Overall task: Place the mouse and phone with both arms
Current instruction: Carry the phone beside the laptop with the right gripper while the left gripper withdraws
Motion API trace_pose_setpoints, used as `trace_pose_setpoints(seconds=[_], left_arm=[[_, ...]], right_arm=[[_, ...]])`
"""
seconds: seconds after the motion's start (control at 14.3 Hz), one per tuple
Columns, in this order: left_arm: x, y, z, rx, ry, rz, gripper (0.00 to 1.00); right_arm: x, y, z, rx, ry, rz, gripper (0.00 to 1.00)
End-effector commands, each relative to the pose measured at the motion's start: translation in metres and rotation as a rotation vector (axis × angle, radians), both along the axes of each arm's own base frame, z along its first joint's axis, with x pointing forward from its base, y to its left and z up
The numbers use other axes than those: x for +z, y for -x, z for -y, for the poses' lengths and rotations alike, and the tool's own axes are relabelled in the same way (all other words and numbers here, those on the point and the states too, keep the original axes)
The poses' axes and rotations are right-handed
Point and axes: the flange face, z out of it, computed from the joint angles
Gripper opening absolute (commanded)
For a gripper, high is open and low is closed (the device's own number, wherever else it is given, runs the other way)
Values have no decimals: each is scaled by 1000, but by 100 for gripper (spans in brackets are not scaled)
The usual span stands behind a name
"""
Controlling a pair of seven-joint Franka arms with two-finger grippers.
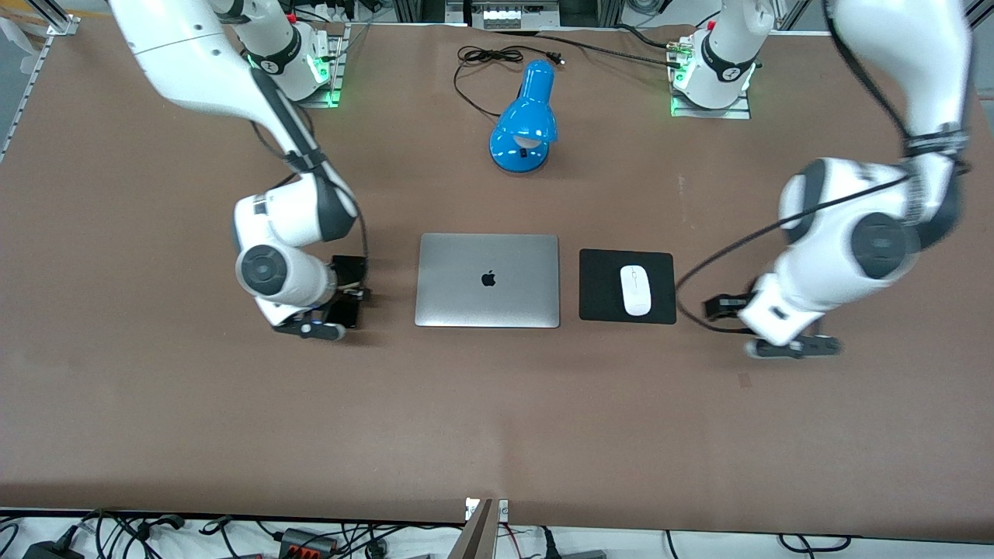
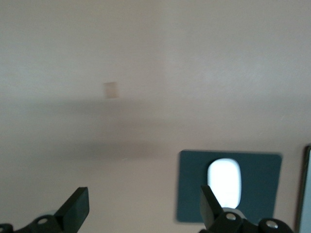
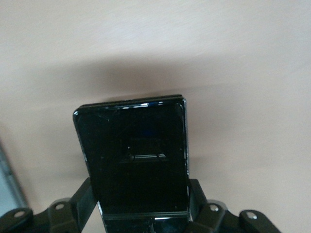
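The black phone (image 3: pixel 133 155) sits between the fingers of my right gripper (image 3: pixel 141 194), which is shut on its long edges, low over the bare table. In the front view the right gripper (image 1: pixel 318 326) and phone (image 1: pixel 348 310) are beside the laptop, toward the right arm's end of the table. The white mouse (image 1: pixel 635 289) lies on the square black mouse pad (image 1: pixel 602 287); both also show in the left wrist view, the mouse (image 2: pixel 224 182) on the pad (image 2: pixel 192 184). My left gripper (image 1: pixel 792 347) is open and empty over bare table beside the pad; its fingers stand wide apart (image 2: pixel 143 211).
A closed silver laptop (image 1: pixel 488 279) lies between the phone and the mouse pad. A blue desk lamp (image 1: pixel 524 120) with a black cable (image 1: pixel 485 58) stands farther from the front camera than the laptop. A small pale mark (image 2: pixel 111 90) is on the brown table.
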Motion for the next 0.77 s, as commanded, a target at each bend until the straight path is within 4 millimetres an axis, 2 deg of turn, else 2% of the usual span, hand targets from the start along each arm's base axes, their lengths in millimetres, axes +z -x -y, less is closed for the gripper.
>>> trace_pose_setpoints(seconds=[0.0, 0.07, 0.21, 0.42, 0.56, 0.63, 0.7], left_arm=[[62, -8, -81, -144, 9, -43, 100], [89, -9, -106, -198, 16, -26, 100], [121, -4, -125, -263, 29, -26, 100], [138, 10, -115, -267, -10, -100, 100], [138, 11, -111, -261, -17, -98, 100], [147, 12, -97, -270, -21, -75, 100], [155, 25, -90, -234, -27, -69, 100]], right_arm=[[-9, 1, -12, -41, -7, 25, 21], [-13, 4, -17, -35, -4, 20, 21], [-15, 7, -23, -16, -3, 17, 21], [-20, 12, -32, 34, -3, 7, 22], [-19, 16, -39, 56, -5, 5, 22], [-19, 18, -44, 59, -5, 5, 22], [-20, 19, -46, 59, -5, 5, 22]])
